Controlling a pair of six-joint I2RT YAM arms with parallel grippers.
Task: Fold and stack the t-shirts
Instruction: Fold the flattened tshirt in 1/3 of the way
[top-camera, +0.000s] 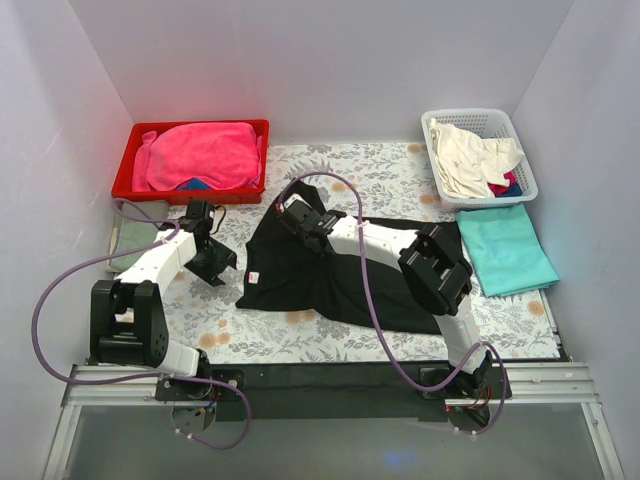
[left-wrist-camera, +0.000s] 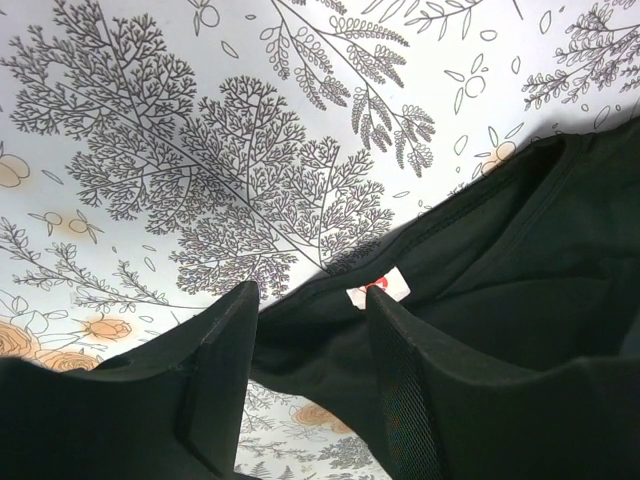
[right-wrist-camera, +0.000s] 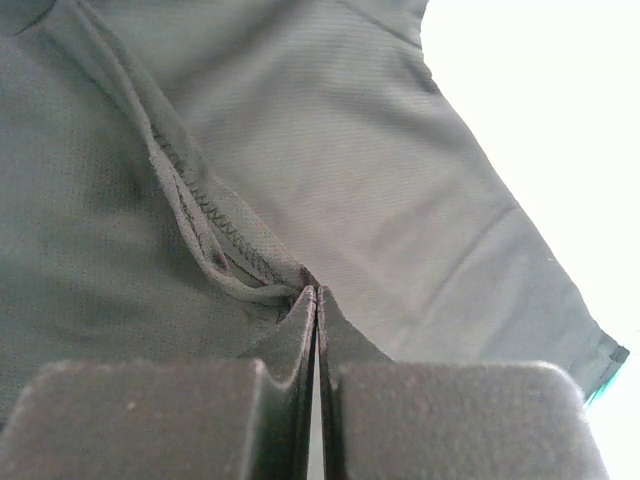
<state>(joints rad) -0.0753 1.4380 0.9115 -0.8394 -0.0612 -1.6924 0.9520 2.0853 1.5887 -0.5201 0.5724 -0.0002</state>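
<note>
A large black t-shirt (top-camera: 330, 270) lies partly folded in the middle of the floral table. My right gripper (top-camera: 287, 212) is just left of its middle, shut on a stitched hem of the shirt (right-wrist-camera: 230, 240), with the cloth pinched at the fingertips (right-wrist-camera: 316, 293). My left gripper (top-camera: 224, 262) is open just left of the shirt's left edge. In the left wrist view the black cloth with a white neck label (left-wrist-camera: 380, 286) lies between its open fingers (left-wrist-camera: 225, 330). A teal t-shirt (top-camera: 506, 248) lies folded flat at the right.
A red bin (top-camera: 130, 160) holding pink cloth stands at the back left. A white basket (top-camera: 520, 150) with cream and other clothes stands at the back right. A greenish cloth (top-camera: 127, 238) lies at the left wall. White walls close in three sides.
</note>
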